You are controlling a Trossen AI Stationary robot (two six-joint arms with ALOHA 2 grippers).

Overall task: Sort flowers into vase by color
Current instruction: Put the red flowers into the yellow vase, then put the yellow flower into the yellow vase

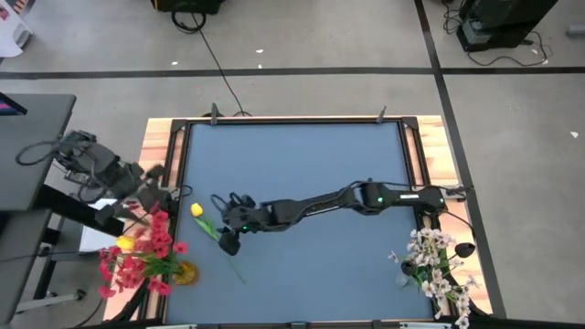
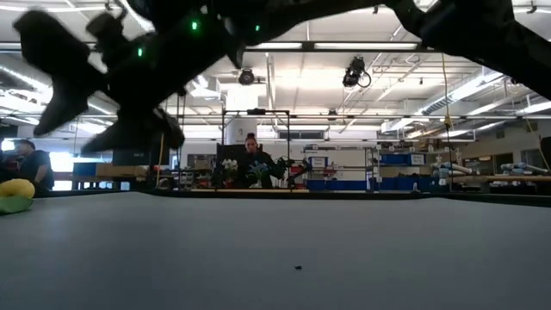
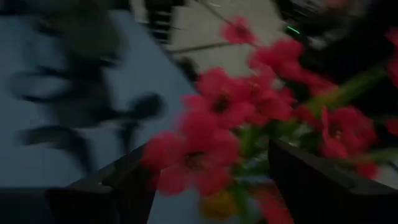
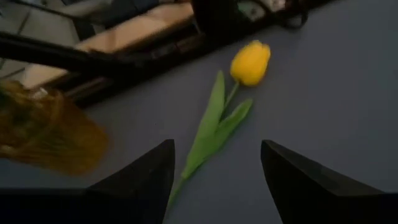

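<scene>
A yellow tulip [image 1: 196,210] lies flat on the blue table, its green stalk running toward the near edge; it also shows in the right wrist view [image 4: 250,61] and the low view [image 2: 13,191]. My right gripper [image 1: 228,239] [image 4: 217,144] hovers open above its stalk and leaves, apart from them. Red blooms [image 1: 137,258] stand in an amber vase [image 1: 186,272] at the near left corner, with a yellow bud [image 1: 123,242] among them. My left gripper [image 1: 164,203] [image 3: 208,149] is open just over these red blooms [image 3: 214,134], a finger on either side; whether it touches them I cannot tell.
White blossom sprays [image 1: 439,267] stand at the near right corner. A wooden frame [image 1: 422,146] borders the blue table top. The amber vase [image 4: 50,140] sits to the left of the tulip's stalk end. People sit in the room beyond the far edge [image 2: 251,159].
</scene>
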